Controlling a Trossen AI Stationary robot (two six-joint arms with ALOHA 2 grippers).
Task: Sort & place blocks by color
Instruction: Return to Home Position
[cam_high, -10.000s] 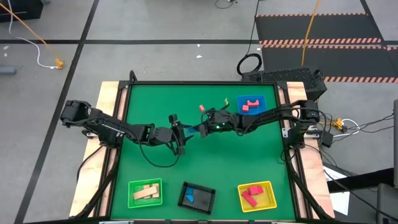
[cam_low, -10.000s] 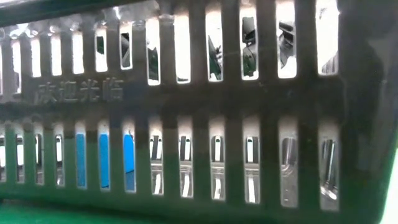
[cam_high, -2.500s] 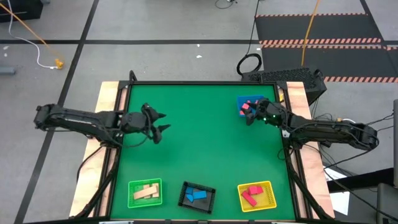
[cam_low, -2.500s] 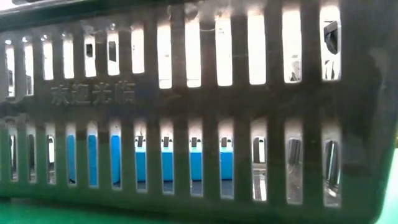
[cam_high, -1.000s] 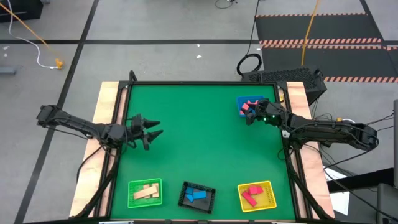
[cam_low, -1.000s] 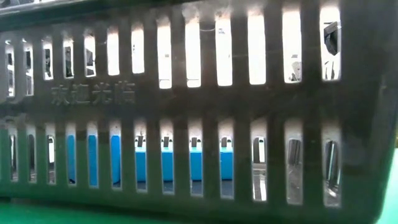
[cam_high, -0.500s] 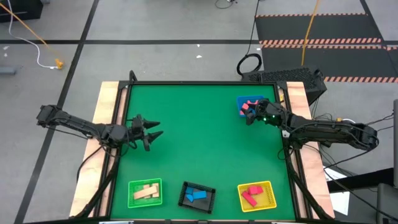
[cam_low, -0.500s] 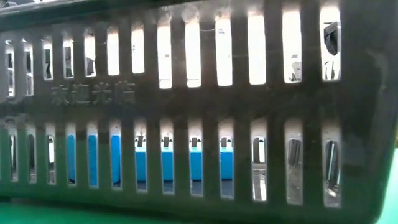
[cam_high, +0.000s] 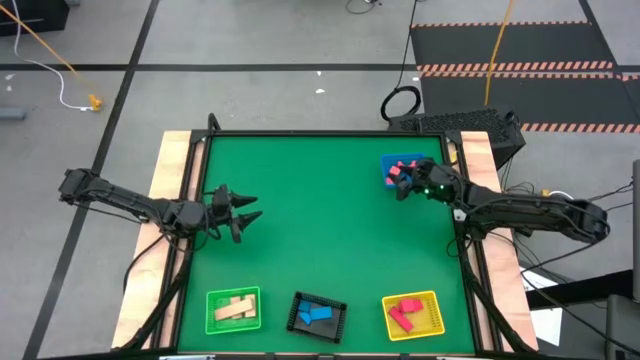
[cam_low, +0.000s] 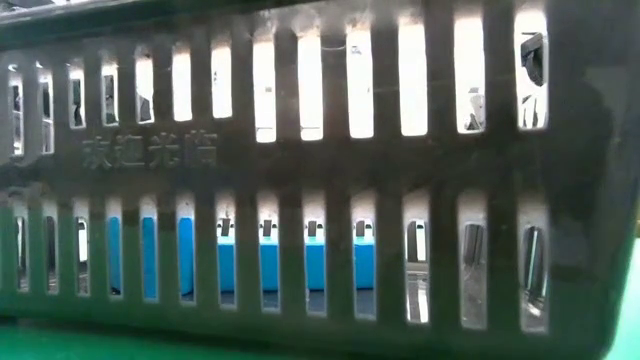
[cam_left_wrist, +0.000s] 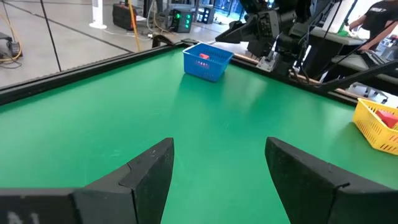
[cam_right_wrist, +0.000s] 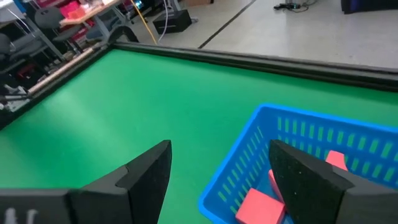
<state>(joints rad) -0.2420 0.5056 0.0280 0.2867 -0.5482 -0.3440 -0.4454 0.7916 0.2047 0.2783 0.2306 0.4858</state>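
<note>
Every block in view sits in a tray: tan blocks (cam_high: 233, 310) in the green tray (cam_high: 211, 310), blue blocks (cam_high: 318, 313) in the black tray (cam_high: 296, 300), red blocks (cam_high: 405, 313) in the yellow tray (cam_high: 435, 315), and pink blocks (cam_right_wrist: 258, 205) in the blue tray (cam_right_wrist: 298, 134). The right claw (cam_right_wrist: 221, 146), partly open and empty, hangs at that tray's inner wall with the pink blocks just ahead of it, so its retreat likely runs back toward the table's (cam_high: 330, 240) right edge. The left claw (cam_left_wrist: 219, 146), equally open and empty, hovers over the left side, well apart from all trays.

Green table (cam_high: 320, 220) bearing four trays (cam_high: 428, 320)
</note>
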